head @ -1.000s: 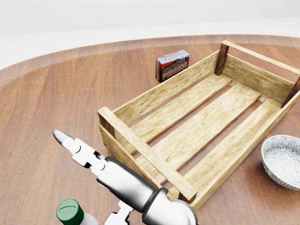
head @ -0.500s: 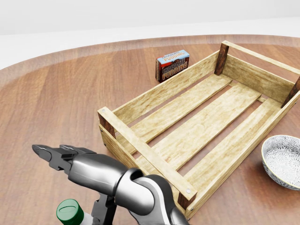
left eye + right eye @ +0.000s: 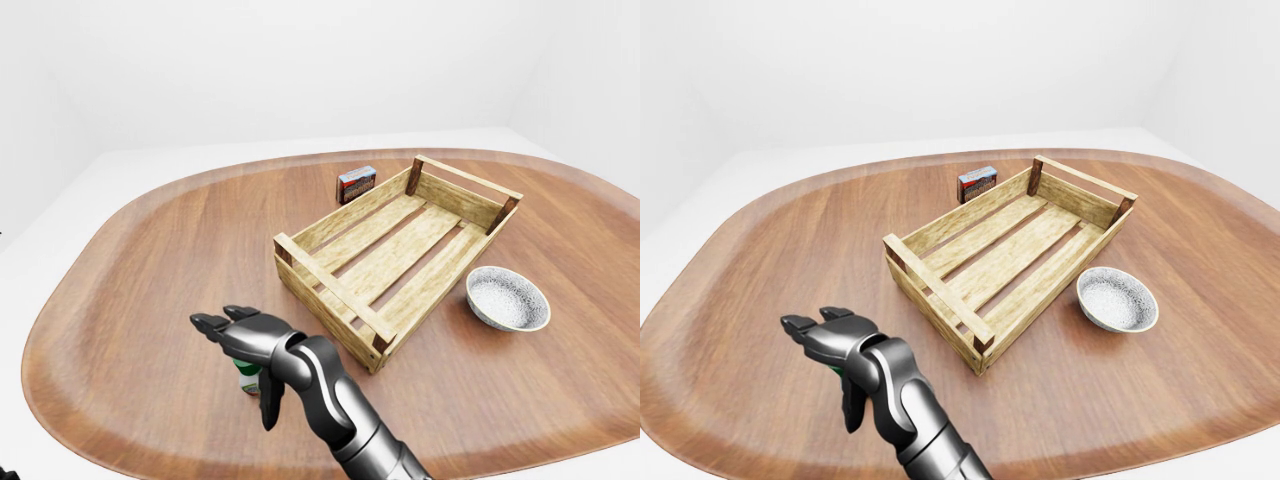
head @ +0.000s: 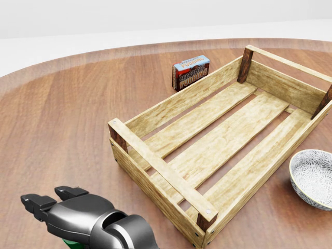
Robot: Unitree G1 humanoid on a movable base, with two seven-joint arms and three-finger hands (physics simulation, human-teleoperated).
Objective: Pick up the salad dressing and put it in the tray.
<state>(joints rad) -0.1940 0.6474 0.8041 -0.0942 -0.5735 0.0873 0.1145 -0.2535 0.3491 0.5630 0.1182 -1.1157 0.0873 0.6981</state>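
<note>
The salad dressing bottle (image 3: 246, 378), white with a green cap, stands on the round wooden table at the lower left of the left-eye view. My right hand (image 3: 240, 366) hovers right over it and hides most of it. Two dark fingers (image 3: 212, 323) reach past the cap to the left, and the thumb hangs down on the bottle's right. The fingers are spread and not closed round it. In the head view only a green sliver of the cap (image 4: 70, 242) shows under the hand. The slatted wooden tray (image 3: 330, 291) lies to the right, with nothing in it. My left hand is out of sight.
A chocolate pudding box (image 3: 356, 184) stands just beyond the tray's upper left side. A patterned grey bowl (image 3: 508, 299) sits right of the tray. The table edge (image 3: 60, 300) curves round at the left, near the bottle.
My right hand has swung left and down over the bottle. The green cap, plain to see a second ago, is now almost covered. Tray, box and bowl have not moved.
</note>
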